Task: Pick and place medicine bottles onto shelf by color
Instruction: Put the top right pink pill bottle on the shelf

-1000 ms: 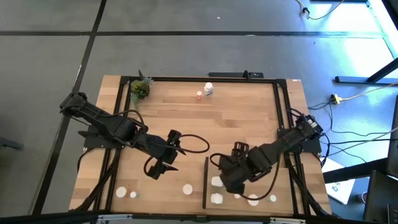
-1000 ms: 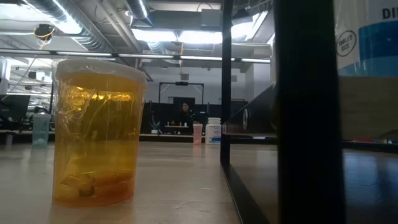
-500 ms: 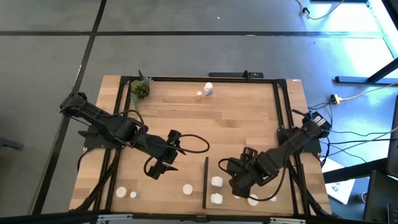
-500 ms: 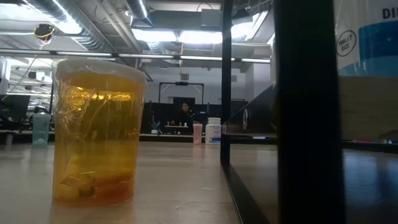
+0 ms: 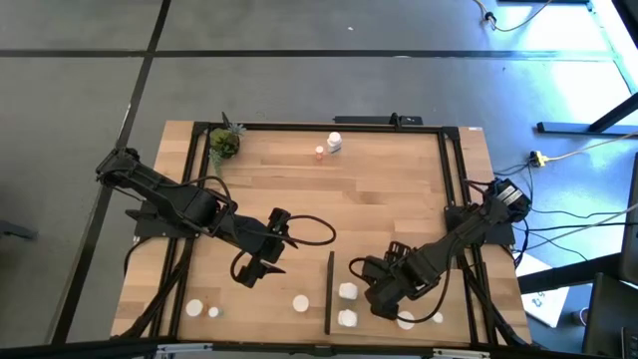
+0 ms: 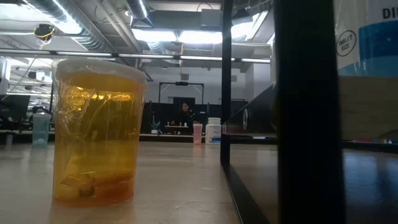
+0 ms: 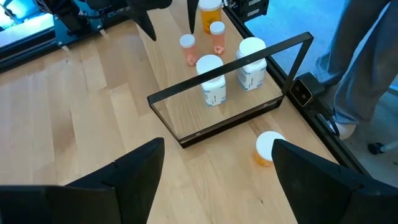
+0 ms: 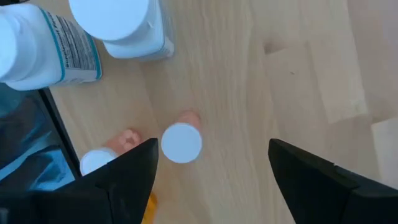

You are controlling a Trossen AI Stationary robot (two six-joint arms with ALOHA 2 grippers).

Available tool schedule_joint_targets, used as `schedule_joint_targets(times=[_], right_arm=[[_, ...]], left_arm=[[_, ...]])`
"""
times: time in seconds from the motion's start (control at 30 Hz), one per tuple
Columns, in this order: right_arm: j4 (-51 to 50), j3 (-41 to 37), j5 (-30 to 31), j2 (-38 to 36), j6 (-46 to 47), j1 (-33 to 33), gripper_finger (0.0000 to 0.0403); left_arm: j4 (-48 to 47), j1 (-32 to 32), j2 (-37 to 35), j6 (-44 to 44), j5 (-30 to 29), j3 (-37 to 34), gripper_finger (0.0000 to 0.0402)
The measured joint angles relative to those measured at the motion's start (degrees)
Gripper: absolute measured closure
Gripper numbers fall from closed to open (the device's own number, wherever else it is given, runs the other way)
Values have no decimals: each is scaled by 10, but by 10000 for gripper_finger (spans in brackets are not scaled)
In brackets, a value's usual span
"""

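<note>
The right claw (image 5: 384, 297) hangs over the shelf area at the near right of the counter (image 5: 379, 199), its fingers (image 8: 121, 177) spread wide and holding nothing. Its wrist view looks straight down on a small pink bottle (image 8: 181, 142) with a round white cap, standing upright between the fingers, its long axis pointing up at the camera. A second small bottle (image 8: 99, 160) stands just beside it, and two larger white bottles (image 8: 121, 25) stand upright farther off, one with a printed label (image 8: 59, 53).

The left claw (image 5: 261, 261) waits over the middle of the counter's left half, its fingers (image 7: 134, 177) also spread and empty. Its wrist view shows what the high view flattens: the shelf (image 7: 233, 87) is a raised wooden board with an open black frame at its end, with two white bottles (image 7: 211, 78) upright on it, small pink ones (image 7: 186, 46) beyond, and an orange bottle (image 7: 267, 148) standing upright in front, white cap toward the camera.

The high view shows three white caps (image 5: 299, 302) at the near left, a pair of bottles (image 5: 333, 143) at the far edge, and a plant (image 5: 223, 143) in the far left corner. The low view shows a large amber jar (image 6: 96, 134) close up, upright, and neither arm.
</note>
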Motion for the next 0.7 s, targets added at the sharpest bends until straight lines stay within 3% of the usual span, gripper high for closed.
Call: schedule_joint_targets(times=[0.7], right_arm=[[53, -12, -35, 0, 20, -17, 97]], left_arm=[[0, 0, 0, 0, 0, 0, 109]])
